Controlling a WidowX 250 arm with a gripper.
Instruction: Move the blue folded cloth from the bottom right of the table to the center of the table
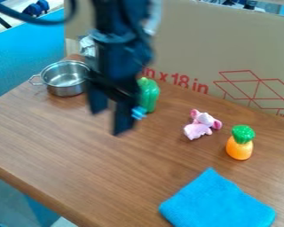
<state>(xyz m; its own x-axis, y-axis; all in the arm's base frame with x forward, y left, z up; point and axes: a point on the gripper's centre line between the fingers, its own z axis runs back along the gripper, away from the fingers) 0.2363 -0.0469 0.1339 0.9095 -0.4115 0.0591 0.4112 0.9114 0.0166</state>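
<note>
So the arm comes in from the top of the camera view, and its black gripper (108, 122) hangs over the back left part of the wooden worktop (79, 146). It's pretty blurry there, but the fingers look spread apart with a gap between them, so I'd call it released. There's a small bright blue bit (138, 113) right by the finger on the right side of the view; can't tell if it's part of the gripper or something behind it.

Closest stuff to the gripper: a shiny metal pot (66, 84) with a loop handle, sitting upright just left of it in the view, and a green toy pepper (148, 95) just to the right, partly hidden behind the arm. The pepper stands upright near the cardboard.

Further right there's a pink and white soft toy (200, 126), kinda crumpled looking, then an orange toy pineapple (240, 148) with a green top, standing upright near it. Down at the lower right a bright blue cloth (215, 201) lies on the worktop, well apart from the gripper.

Along the back is a big cardboard panel (186, 44) with red print and line drawings, and some silvery crinkled thing (87, 45) sits behind the pot.
</note>
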